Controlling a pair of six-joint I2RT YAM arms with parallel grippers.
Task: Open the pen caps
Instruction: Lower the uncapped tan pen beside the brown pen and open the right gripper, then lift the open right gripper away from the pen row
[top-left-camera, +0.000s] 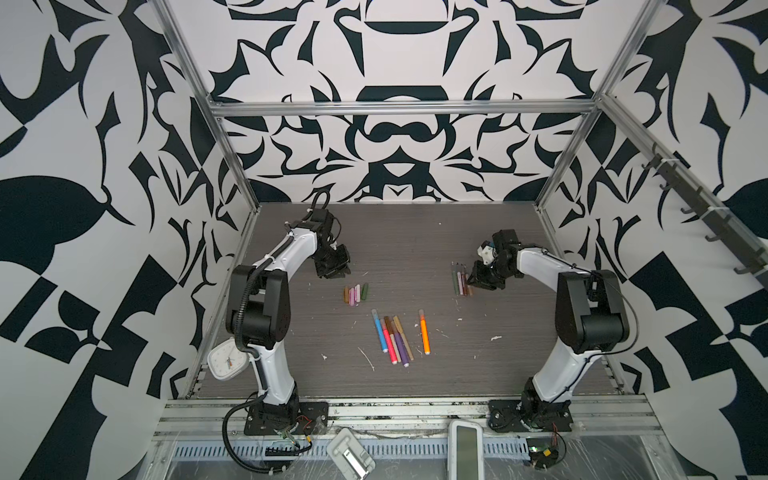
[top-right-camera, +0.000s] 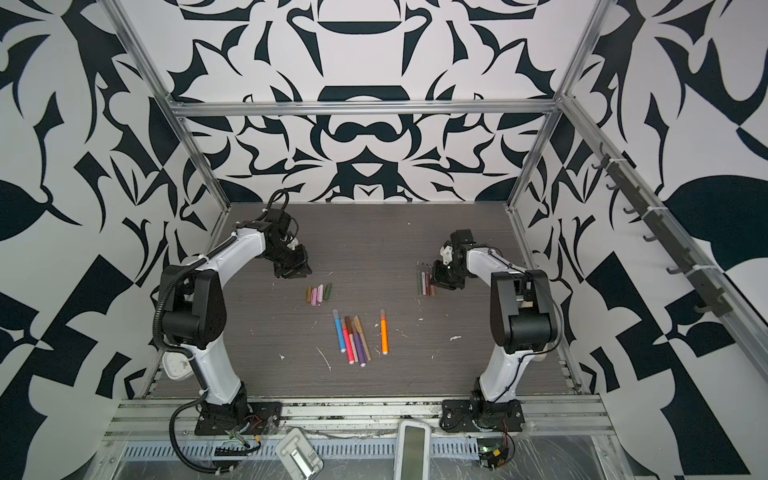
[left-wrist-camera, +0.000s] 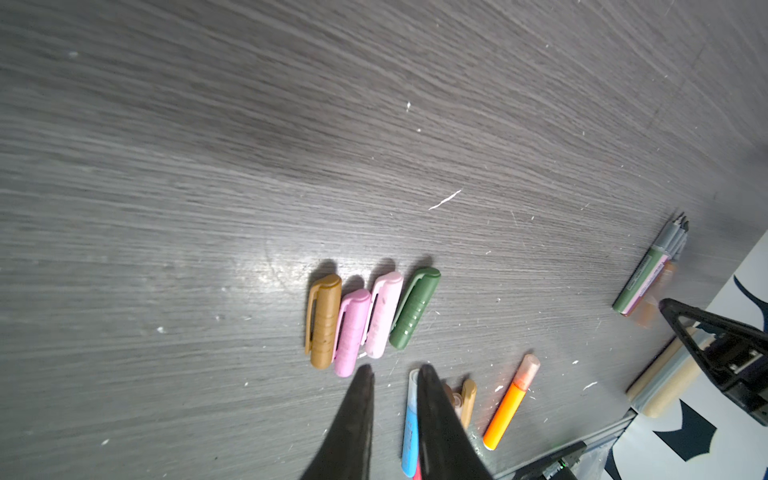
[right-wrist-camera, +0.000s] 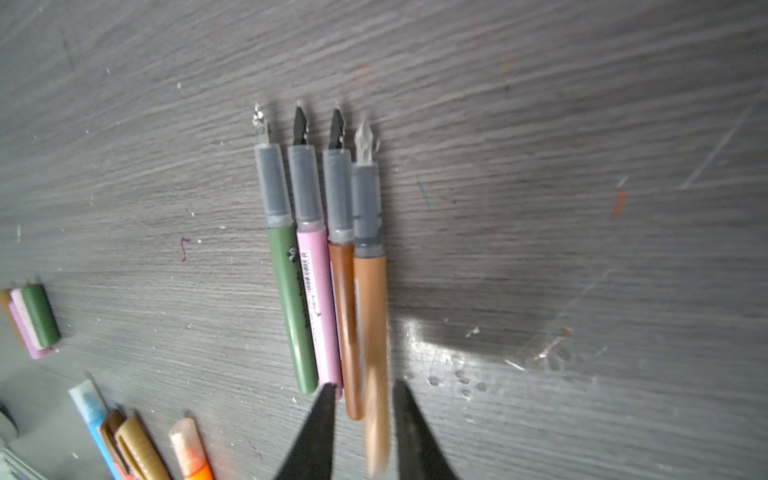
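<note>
- Writing: I see a dark printed line and a barcode-like block along the pink pen (right-wrist-camera: 318, 307), and a small pale mark on the green pen (right-wrist-camera: 291, 307). Both are too blurred for me to read.
- In the left wrist view the green pen shows a long side label, which is also illegible.
- Right tool (right-wrist-camera: 365, 385): released, jaws parted. The rear end of the tan pen (right-wrist-camera: 370, 299) lies between them and is blurred. I see a gap on one side of it and cannot tell whether the other jaw touches it.
- Left tool (left-wrist-camera: 395, 370): jaws narrowly parted with nothing between them, grasping nothing. Its tips are raised well above the surface, behind the cap row.
- Caps (left-wrist-camera: 384, 313): four loose ones, brown, pink, pale pink and green, lie side by side and touching on the surface (top-left-camera: 415, 249). They are left of centre in both top views.
- Uncapped: the green, pink, brown pen (right-wrist-camera: 347, 324) and tan lie parallel and touching, nibs bare, by the right tool.
- Capped pens (top-left-camera: 392, 338): five lie fanned near mid-surface. The orange pen (top-left-camera: 424, 336) lies just apart with its peach cap on.
</note>
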